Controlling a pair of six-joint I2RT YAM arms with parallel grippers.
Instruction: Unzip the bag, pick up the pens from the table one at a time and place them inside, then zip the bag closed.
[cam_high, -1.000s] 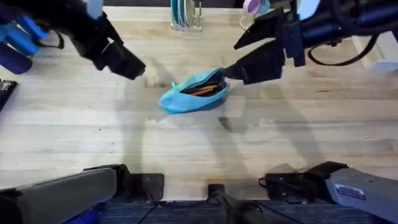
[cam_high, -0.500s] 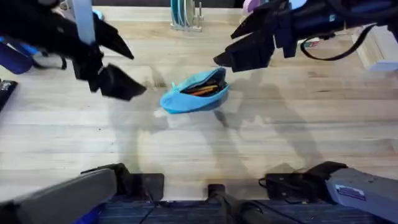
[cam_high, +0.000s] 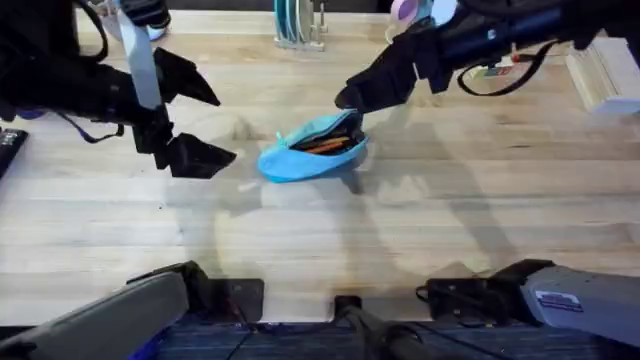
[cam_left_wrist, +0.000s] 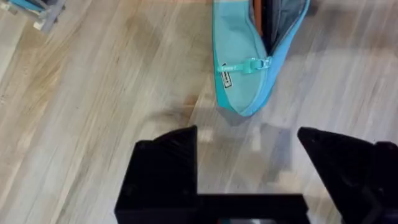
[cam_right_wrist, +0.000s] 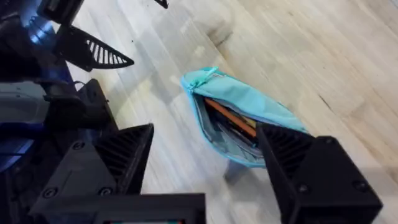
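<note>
Both arms are on the move: the right gripper (cam_high: 352, 97) has dipped a little and is still near the bag's (cam_high: 313, 148) far end, and the left gripper (cam_high: 205, 125) has swung down toward the near end, fingers spread wide and empty. Right gripper's jaws are apart too, holding nothing. The bag lies mid-table (cam_high: 420, 230), mouth gaping, with the orange pen (cam_high: 322, 146) tucked inside against the dark lining; a second pen I can't make out for sure. From the left wrist, the zip pull (cam_left_wrist: 249, 65) sits near the bag's closed tip, just ahead of the gap between the fingers. So it looks like the closing phase is up. The risk: nobody is pinning that bag. If the left gripper tugs the pull with no anchor, the soft fabric could simply slide or bunch across the wood and the zip won't run. That small pull could also slip out of wide fingers if they close off-centre, and the pen might catch the teeth.
</note>
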